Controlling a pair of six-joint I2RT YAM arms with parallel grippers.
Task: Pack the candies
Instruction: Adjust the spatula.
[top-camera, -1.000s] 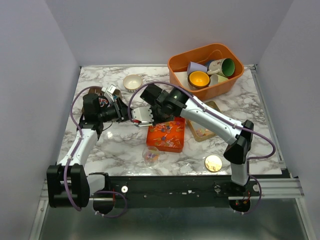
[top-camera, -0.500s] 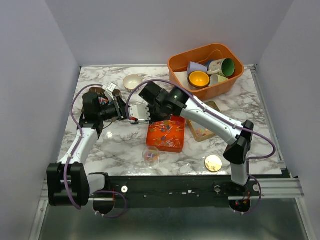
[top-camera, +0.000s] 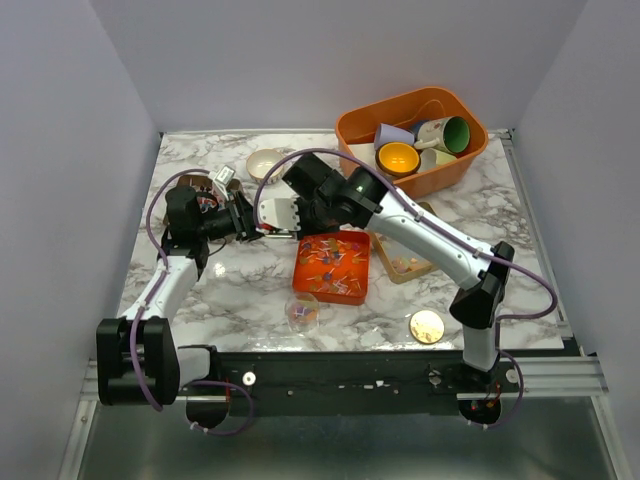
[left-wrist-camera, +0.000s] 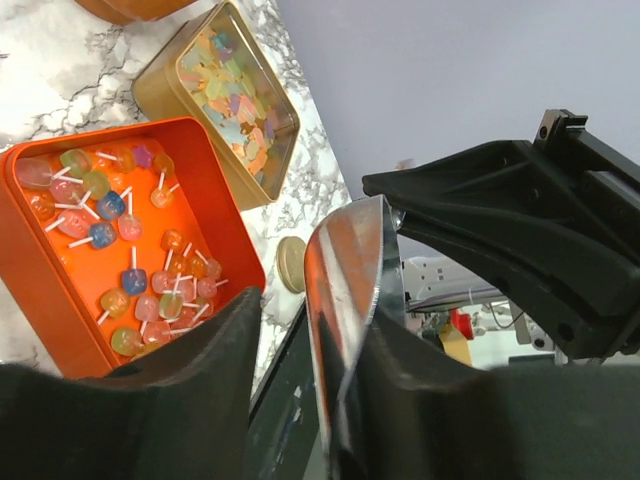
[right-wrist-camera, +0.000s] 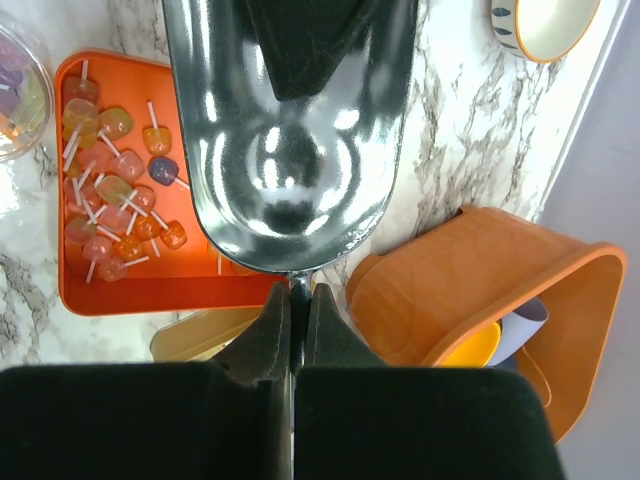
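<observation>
the candies (top-camera: 331, 263), bright pieces on short white sticks, lie loose in an orange tray (top-camera: 358, 292) in the middle of the marble table (top-camera: 240, 290). a few more sit in a clear cup (top-camera: 302, 311) just near of the tray's left corner. pale pastel ones fill a gold tin (left-wrist-camera: 236, 102) just right of the tray. in the top view the right arm (top-camera: 430, 240) crosses over this tin and hides most of it.

the right tool (right-wrist-camera: 292, 300) has its fingers pressed together on the thin end of a metal scoop (right-wrist-camera: 290, 130). it holds the scoop above the table, left of and beyond the tray's far left corner, shiny hollow facing the wrist camera. from that wrist the scoop covers the tray's right part.

the left tool (top-camera: 246, 223) meets the scoop from the left with its fingers spread. the scoop's edge stands between them, with a dark gap on one side. i cannot tell whether the other finger touches the metal.

an orange bin (top-camera: 445, 172) of coloured cups (top-camera: 455, 133) stands at the far right. a pale bowl (top-camera: 266, 162) sits far left of centre, beyond both tools. a gold disc (top-camera: 427, 326) lies near right, apart from the tray.
</observation>
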